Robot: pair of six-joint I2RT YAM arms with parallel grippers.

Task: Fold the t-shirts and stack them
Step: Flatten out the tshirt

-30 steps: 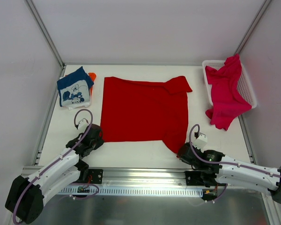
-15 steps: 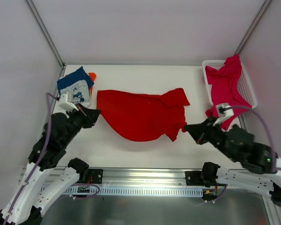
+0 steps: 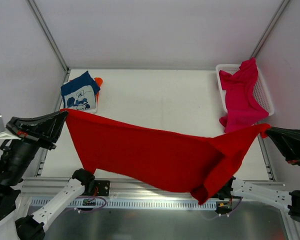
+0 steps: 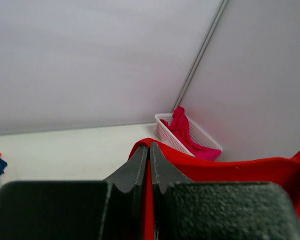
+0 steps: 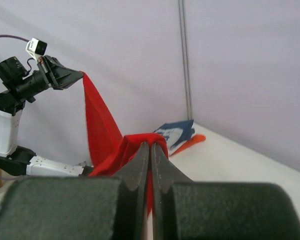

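Above the table [image 3: 155, 95], two pairs of jaws pinch one red t-shirt [image 3: 150, 155] — stretched between them.

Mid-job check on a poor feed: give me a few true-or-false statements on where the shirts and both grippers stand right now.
1. The red t-shirt hangs stretched between the left gripper and the right gripper. True.
2. The left gripper is open. False: its wrist view shows the jaws shut on red cloth, as does the right's.
3. The navy t-shirt lies at the far left of the table, with the orange t-shirt showing at its edge. True.
4. The magenta-pink t-shirt lies folded on the navy one. False: it drapes crumpled over the basket at far right.
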